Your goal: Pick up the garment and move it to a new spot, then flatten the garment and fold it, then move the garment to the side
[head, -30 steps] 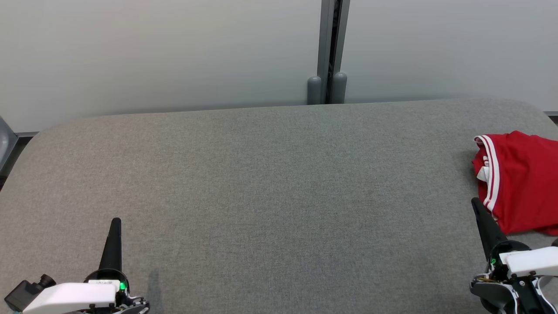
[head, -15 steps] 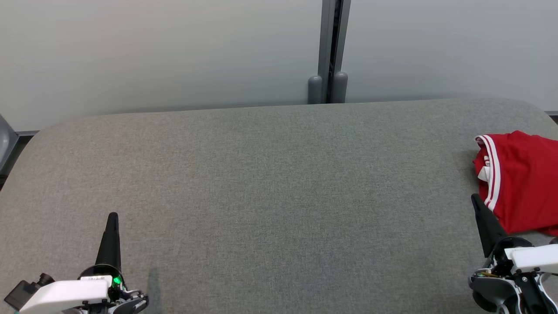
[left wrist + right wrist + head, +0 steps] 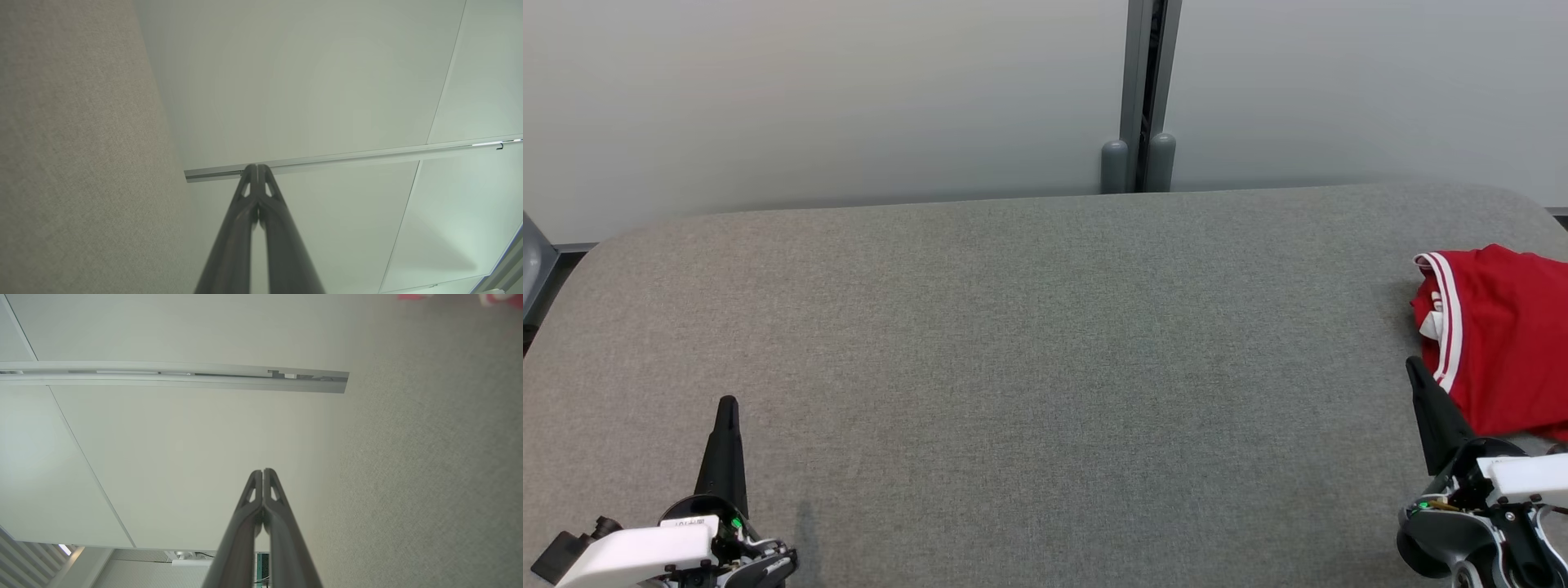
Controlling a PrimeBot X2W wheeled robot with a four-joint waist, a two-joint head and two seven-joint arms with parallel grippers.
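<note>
Since a second ago both of my arms have eased a little away from the near edge of the bench (image 3: 1045, 367), the left one also drifting slightly toward its left end. The whole head view has shifted a touch too, so the garment's small change of place is the camera's, not its own.

My left end effector (image 3: 726, 405) sits over the near left corner of the bench, fingers pressed together and holding nothing; the left wrist view shows the two tips meeting against the pale wall (image 3: 310, 81). My right end effector (image 3: 1411, 364) is at the near right corner, also closed and empty, its tips together in the right wrist view.

The garment (image 3: 1503, 343), red with white striped trim, lies bunched and folded at the right edge of the bench, cut off by the side of the head view. My right fingertip is just beside its near left edge; I cannot tell whether they touch. A grey post (image 3: 1147, 90) stands behind the far edge.
</note>
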